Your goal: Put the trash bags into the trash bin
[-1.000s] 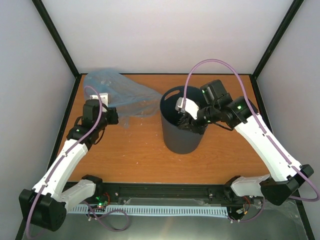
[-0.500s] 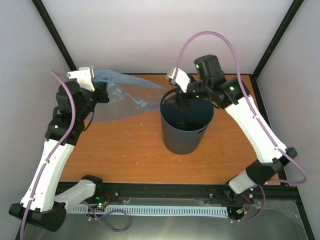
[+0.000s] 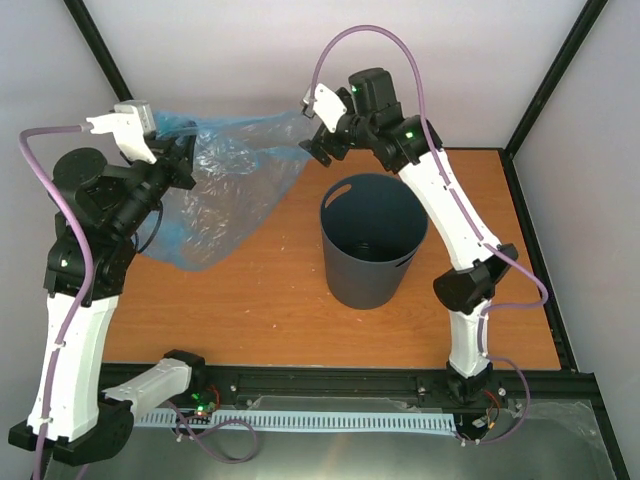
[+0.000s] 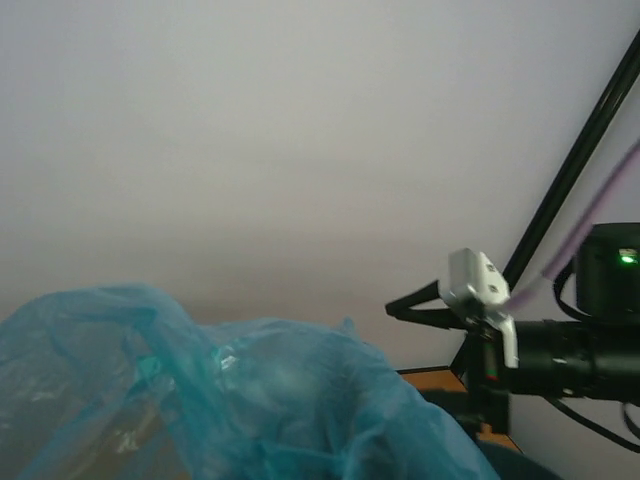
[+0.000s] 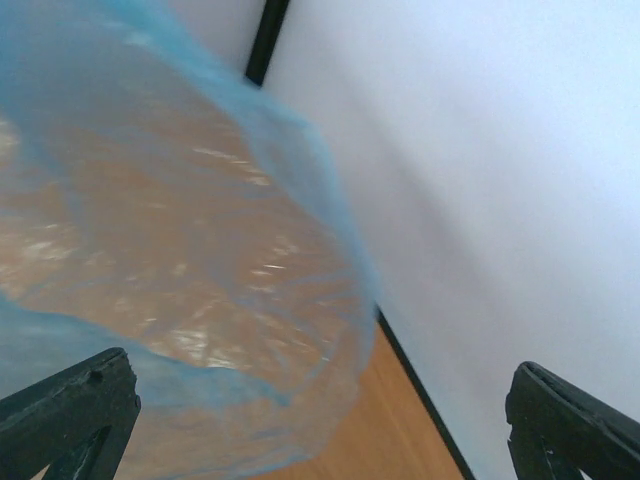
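Observation:
The trash bag (image 3: 230,175) is a thin, translucent light-blue sheet held up in the air over the table's back left. It hangs from my left gripper (image 3: 185,150), which is shut on its upper left corner. In the left wrist view the bag (image 4: 250,400) covers my own fingers. My right gripper (image 3: 318,150) is raised at the bag's right edge, jaws wide open. In the right wrist view the bag (image 5: 190,280) billows in front of the left finger (image 5: 75,410), and nothing is pinched. The dark grey trash bin (image 3: 370,245) stands upright below the right gripper, mouth open.
The orange wooden table (image 3: 270,310) is bounded by white walls and black frame posts (image 3: 115,80) at the back corners. A black rail (image 3: 330,385) runs along the near edge between the arm bases. The right arm's purple cable (image 3: 400,45) loops high above the bin.
Both arms have risen. The left gripper lifted the bag off the table. The right gripper came up out of the bin, moved back and left, and opened wide.

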{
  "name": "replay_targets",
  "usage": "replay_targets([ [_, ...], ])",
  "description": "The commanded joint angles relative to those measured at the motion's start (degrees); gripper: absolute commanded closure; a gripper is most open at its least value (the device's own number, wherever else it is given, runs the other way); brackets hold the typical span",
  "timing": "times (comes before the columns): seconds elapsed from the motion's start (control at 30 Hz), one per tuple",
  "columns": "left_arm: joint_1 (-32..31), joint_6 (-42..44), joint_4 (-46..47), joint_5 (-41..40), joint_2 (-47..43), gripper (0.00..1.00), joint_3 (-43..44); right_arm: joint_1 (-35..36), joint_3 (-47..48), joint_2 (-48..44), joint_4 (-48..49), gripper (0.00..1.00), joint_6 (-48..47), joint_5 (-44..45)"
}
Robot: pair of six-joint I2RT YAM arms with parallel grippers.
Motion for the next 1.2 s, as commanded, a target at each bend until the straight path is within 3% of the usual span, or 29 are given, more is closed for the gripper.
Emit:
replay_targets([
  [0.0, 0.2, 0.2, -3.9, 2.7, -0.1, 0.99, 2.6, -1.2, 4.9, 3.9, 4.5, 0.01, 3.6, 3.5],
  [0.07, 0.2, 1.2, -4.2, 4.7, 0.0, 0.99, 3.3, -2.6, 6.1, 5.1, 6.0, 0.00, 7.3, 0.8],
  [0.2, 0.2, 2.6, -4.1, 8.9, -0.6, 0.99, 3.5, -5.0, 6.6, 6.8, 6.2, 0.00, 12.0, -13.5],
  [0.57, 0.2, 3.7, -6.0, 13.6, -4.1, 0.99, 4.4, 0.2, 4.0, 8.4, -2.0, 0.03, 3.1, -30.2],
  [0.67, 0.2, 3.3, -6.2, 14.8, -5.5, 0.99, 3.9, 1.6, 1.8, 6.5, -1.8, 0.18, 2.1, -32.0],
  [0.7, 0.2, 3.2, -6.3, 14.5, -6.1, 0.99, 3.8, 1.7, 1.6, 5.9, -1.8, 0.28, 2.1, -33.0],
  [0.77, 0.2, 3.1, -6.6, 13.3, -7.1, 0.99, 3.5, 1.8, 1.7, 5.1, -1.1, 0.64, 3.6, -32.9],
  [0.87, 0.2, 3.2, -7.8, 10.1, -8.3, 0.99, 2.8, 1.8, 0.9, 2.7, -1.0, 0.96, 4.2, -31.1],
  [1.17, 0.2, 2.8, -9.3, 2.0, -9.7, 0.99, -2.2, 0.6, -4.5, -10.1, 3.3, 0.97, 10.1, -22.6],
])
